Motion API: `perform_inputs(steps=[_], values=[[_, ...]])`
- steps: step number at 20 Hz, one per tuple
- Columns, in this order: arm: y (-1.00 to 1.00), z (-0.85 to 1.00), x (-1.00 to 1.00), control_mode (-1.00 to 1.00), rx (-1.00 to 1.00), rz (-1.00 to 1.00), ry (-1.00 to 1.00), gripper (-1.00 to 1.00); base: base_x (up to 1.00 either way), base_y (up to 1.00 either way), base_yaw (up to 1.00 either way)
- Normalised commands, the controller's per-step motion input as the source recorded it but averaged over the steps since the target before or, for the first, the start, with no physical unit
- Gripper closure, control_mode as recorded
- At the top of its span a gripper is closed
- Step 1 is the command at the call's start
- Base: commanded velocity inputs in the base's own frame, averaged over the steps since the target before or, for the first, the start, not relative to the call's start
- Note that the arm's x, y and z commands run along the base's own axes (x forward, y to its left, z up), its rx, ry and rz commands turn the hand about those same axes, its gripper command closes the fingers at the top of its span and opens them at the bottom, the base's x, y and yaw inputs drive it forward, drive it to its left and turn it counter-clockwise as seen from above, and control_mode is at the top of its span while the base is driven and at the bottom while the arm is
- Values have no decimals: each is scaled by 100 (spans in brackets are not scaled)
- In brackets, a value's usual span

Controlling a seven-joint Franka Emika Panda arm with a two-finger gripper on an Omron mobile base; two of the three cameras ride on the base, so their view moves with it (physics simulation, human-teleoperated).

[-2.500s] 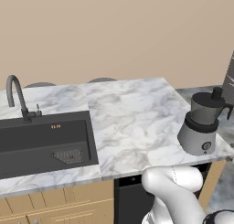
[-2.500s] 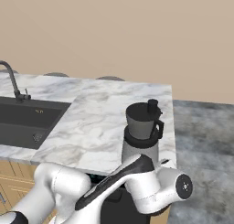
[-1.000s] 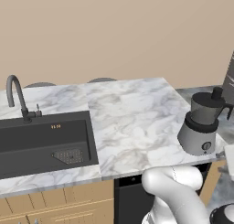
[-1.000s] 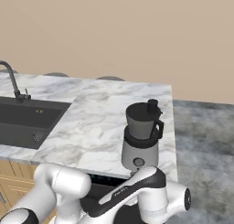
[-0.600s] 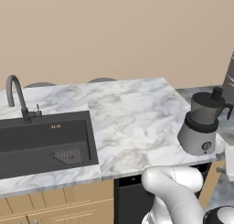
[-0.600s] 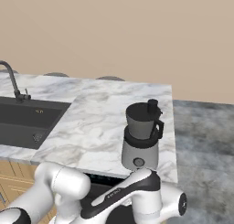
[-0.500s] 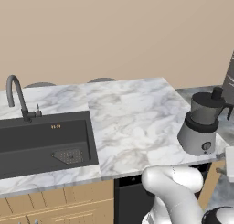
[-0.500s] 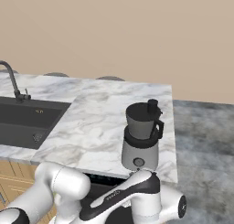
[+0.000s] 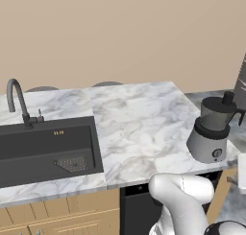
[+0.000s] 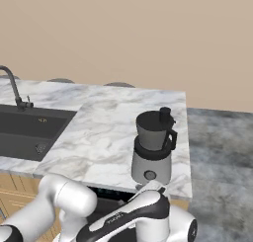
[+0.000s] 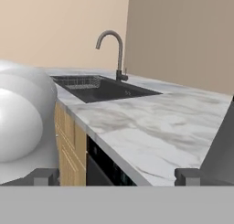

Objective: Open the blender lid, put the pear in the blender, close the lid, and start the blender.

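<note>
The blender [image 9: 209, 134] stands at the right end of the marble counter, its silvery base [image 10: 150, 169] with a small dark knob near the front edge. The dark jar [image 10: 152, 131] has a black side handle, and the black blender lid [image 10: 150, 117] sits on top of it. The pear is out of view. In the hand view my gripper [image 11: 116, 176] hangs low in front of the counter's edge, facing along it toward the sink. Its fingertips [image 11: 45, 176] stand wide apart, open, with nothing between them.
A dark sink [image 9: 45, 150] with a curved black faucet [image 9: 17, 102] fills the counter's left part. Wooden cabinet fronts [image 11: 71, 147] and a dark appliance front [image 9: 137, 207] lie below the counter [image 9: 139, 128]. A dark grey shape [image 11: 223, 145] rises at the hand view's right edge.
My arm has swung lower in front of the counter, its dark-banded link sinking in the right base view. A white part has come in at the left base view's right edge. The blender is unmoved.
</note>
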Motion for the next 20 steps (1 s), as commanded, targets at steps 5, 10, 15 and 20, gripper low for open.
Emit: perform_inputs(steps=[5,10,15,20], values=[[1,0,2,-100,0,0,0,-100,0,0,0],[0,0,17,-100,0,0,0,-100,0,0,0],[0,-5,12,-100,0,0,0,-100,0,0,0],[0,-10,2,-100,0,0,0,-100,0,0,0]])
